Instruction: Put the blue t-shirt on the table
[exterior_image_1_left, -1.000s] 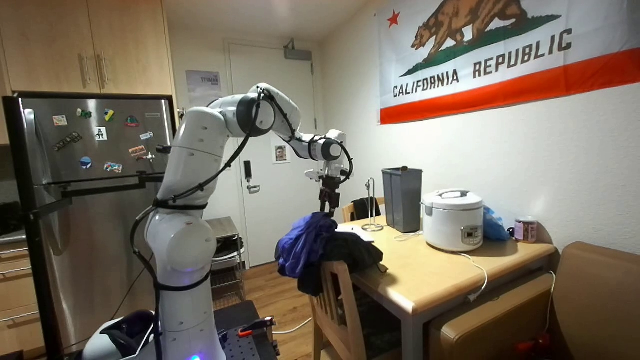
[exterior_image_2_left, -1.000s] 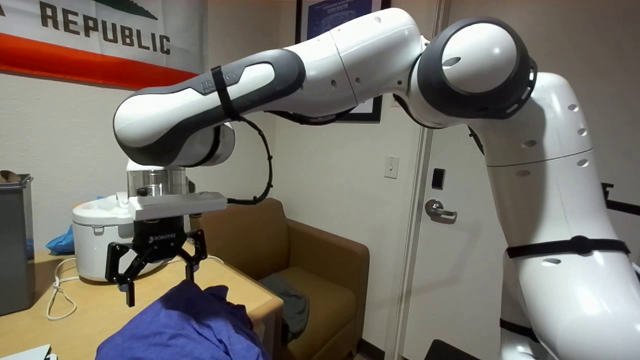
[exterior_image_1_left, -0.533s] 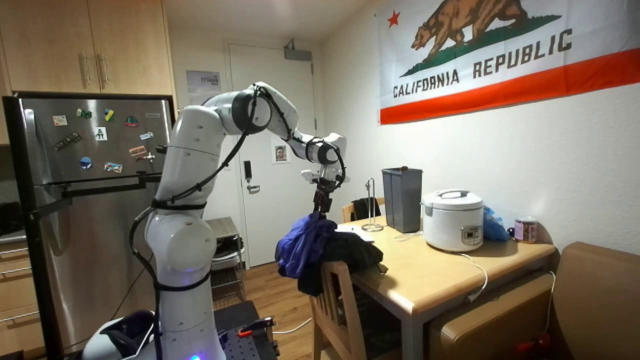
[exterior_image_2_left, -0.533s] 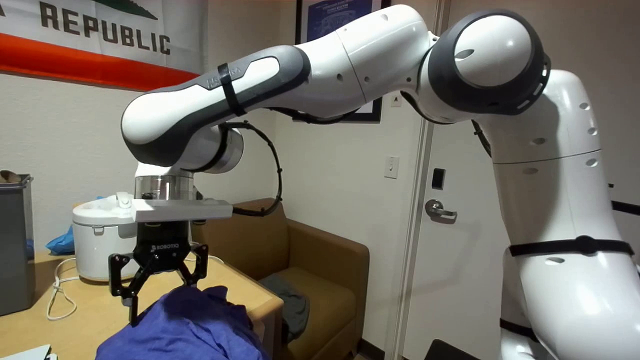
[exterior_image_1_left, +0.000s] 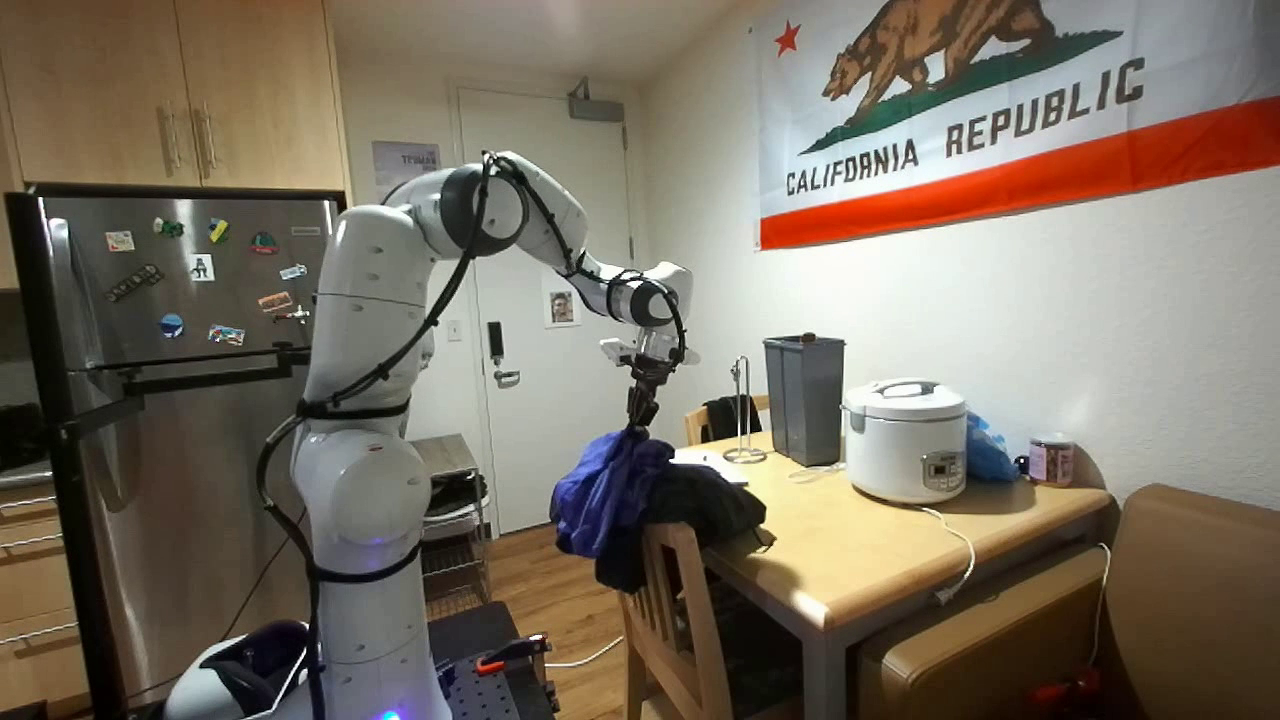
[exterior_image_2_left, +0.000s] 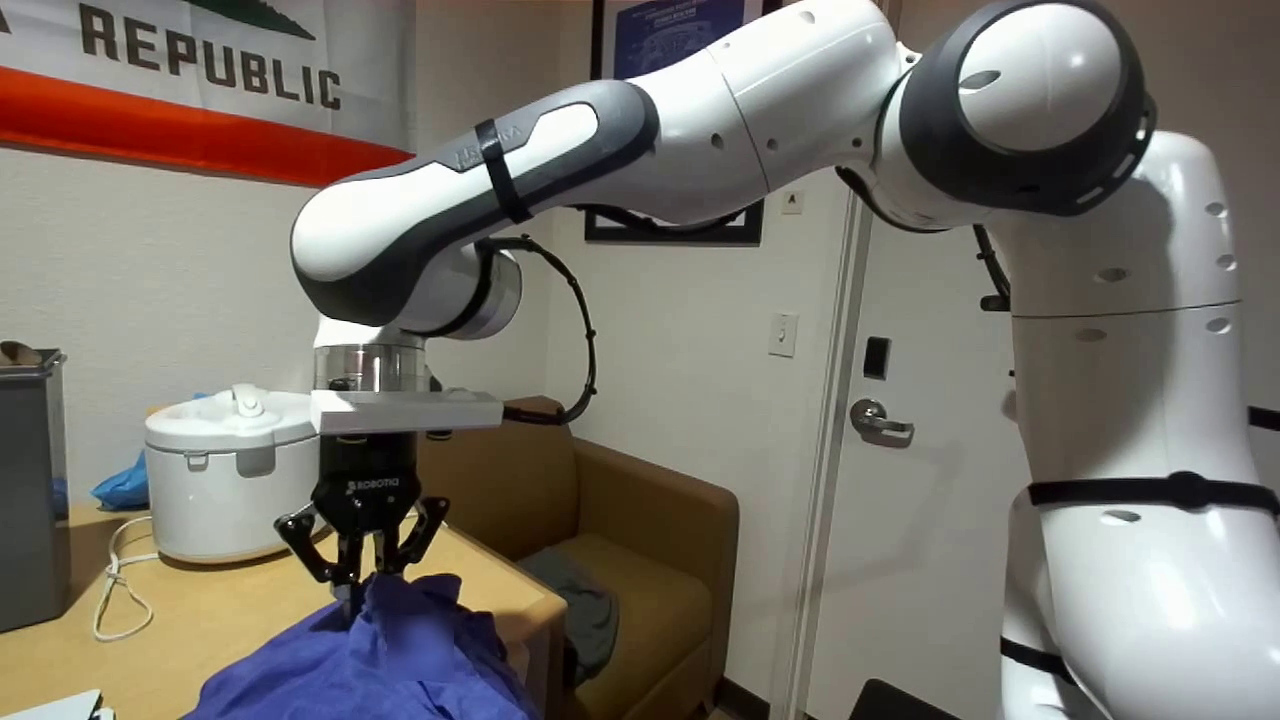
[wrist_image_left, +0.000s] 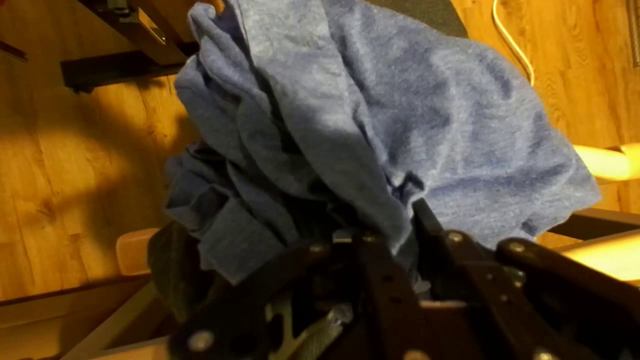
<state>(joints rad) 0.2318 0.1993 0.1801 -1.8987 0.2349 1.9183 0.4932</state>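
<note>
As the gripper (exterior_image_2_left: 365, 595) clamps a fold of it, the blue t-shirt (exterior_image_1_left: 605, 490) drapes over dark cloth (exterior_image_1_left: 705, 505) on the back of the chair (exterior_image_1_left: 700, 600), by the edge of the table (exterior_image_1_left: 850, 560). Room to move: an open stretch of wood at approx. 4 o'clock, w/ rice cooker (exterior_image_1_left: 905, 445) at 3 and grey bin (exterior_image_1_left: 803, 405) at 2. Long axis in an exterior view, 1 to 7! Wrist view: folds run 11 to 5, into the grip, a flap pointing to 4.

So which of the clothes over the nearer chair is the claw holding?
The blue t-shirt: the gripper pinches a fold of it, while the black garment beside it isn't gripped.
</note>
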